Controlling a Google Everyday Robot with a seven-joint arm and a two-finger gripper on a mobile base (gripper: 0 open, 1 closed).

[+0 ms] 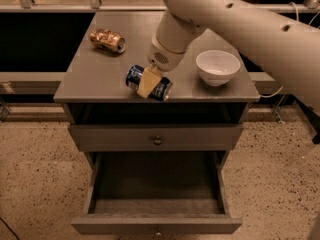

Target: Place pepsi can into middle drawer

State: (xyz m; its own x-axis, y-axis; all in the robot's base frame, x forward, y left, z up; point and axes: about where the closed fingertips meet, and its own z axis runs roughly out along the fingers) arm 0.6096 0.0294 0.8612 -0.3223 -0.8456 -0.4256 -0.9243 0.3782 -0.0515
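The pepsi can (134, 76), blue with silver ends, lies on its side at the front edge of the grey cabinet top (100, 79). My gripper (148, 85) reaches down from the big cream arm and is shut on the can, one pale yellow finger (148, 81) lying across its middle. I cannot tell whether the can rests on the top or hangs just above it. The middle drawer (156, 225) is pulled wide open below, directly under the can, and its inside is bare.
A gold-brown can (107, 39) lies on its side at the back left of the top. A white bowl (217, 67) stands at the right. The upper grey knobbed front (157, 140) is closed. Speckled floor surrounds the cabinet.
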